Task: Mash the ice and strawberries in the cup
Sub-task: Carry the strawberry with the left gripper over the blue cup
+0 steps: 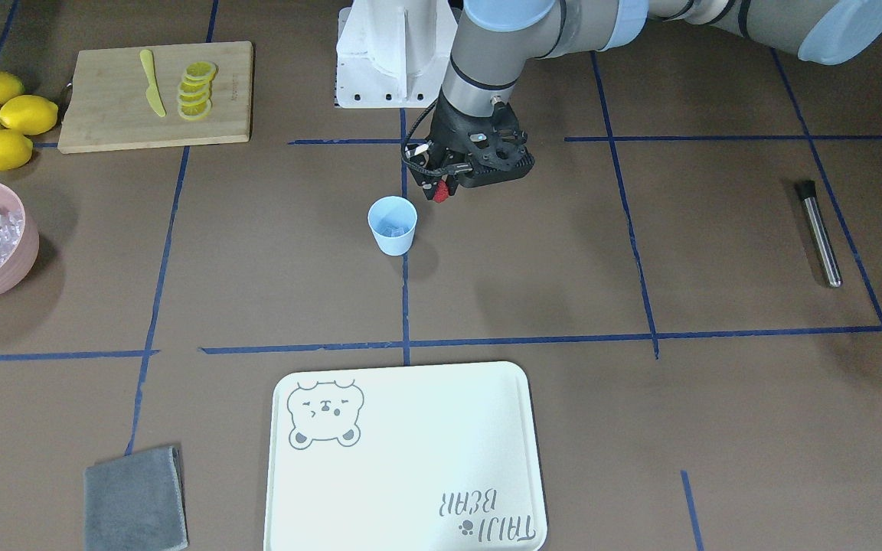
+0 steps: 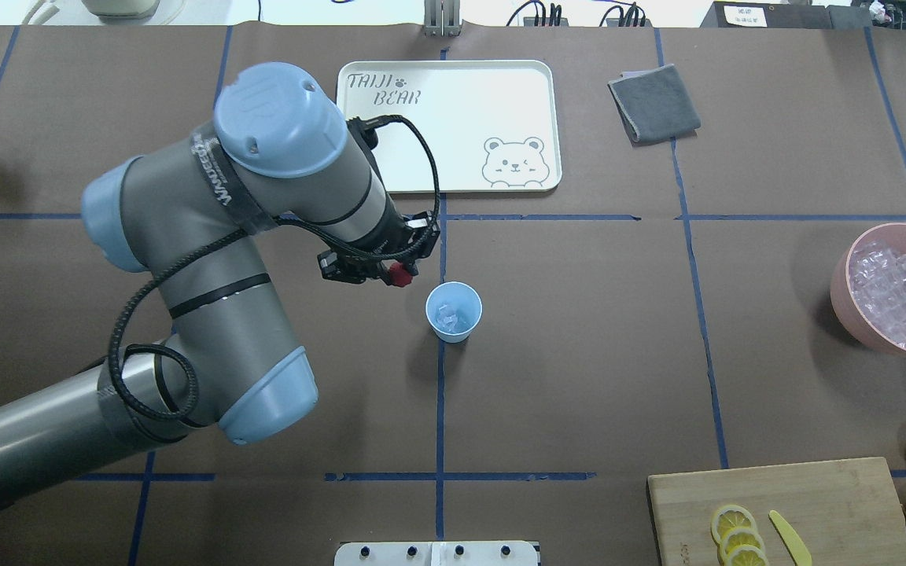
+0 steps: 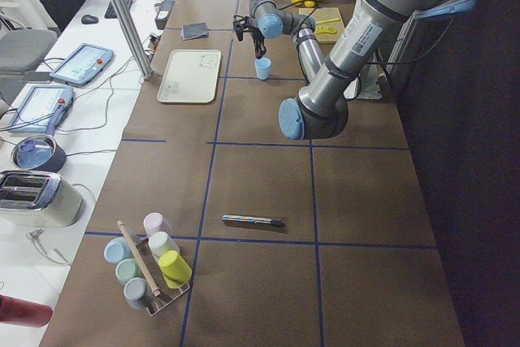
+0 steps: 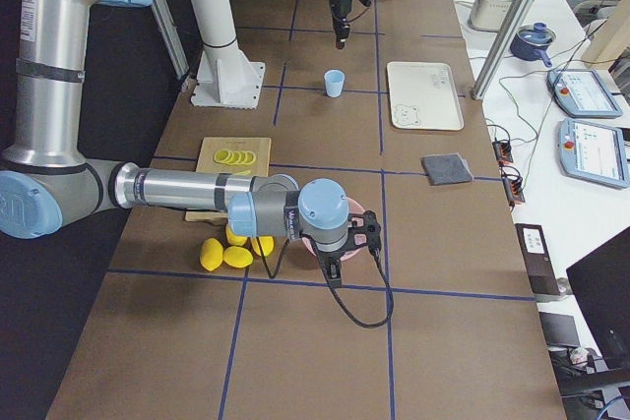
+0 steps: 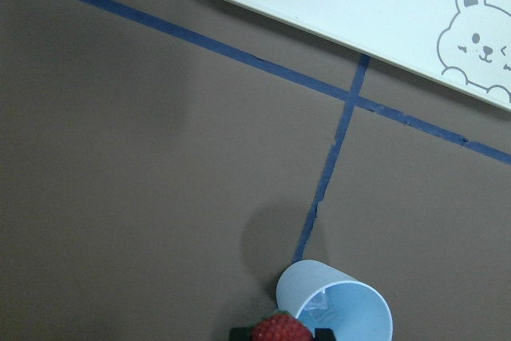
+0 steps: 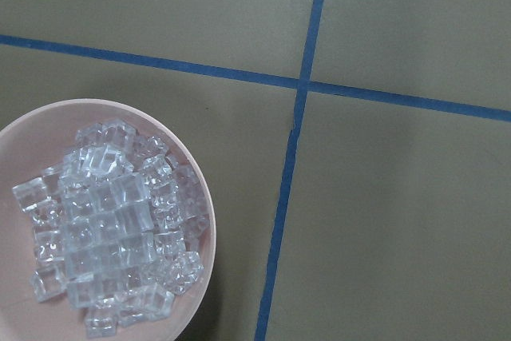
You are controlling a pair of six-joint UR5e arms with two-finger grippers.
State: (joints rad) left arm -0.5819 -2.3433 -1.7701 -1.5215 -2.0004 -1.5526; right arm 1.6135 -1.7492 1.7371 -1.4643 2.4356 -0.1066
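Red strawberry (image 2: pixel 399 274) in left gripper (image 1: pixel 442 187); tray (image 2: pixel 453 141) reads "TAIJI BEAR".

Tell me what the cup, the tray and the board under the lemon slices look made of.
Cup: pale blue plastic, probably; thin, smooth, matte wall.
Tray: likely plastic or melamine; glossy cream face, printed bear.
Board: wood or bamboo; tan grain, unpainted.

The left wrist view's bottom edge cuts off the strawberry (image 5: pixel 281 330) and the cup (image 5: pixel 350 311).
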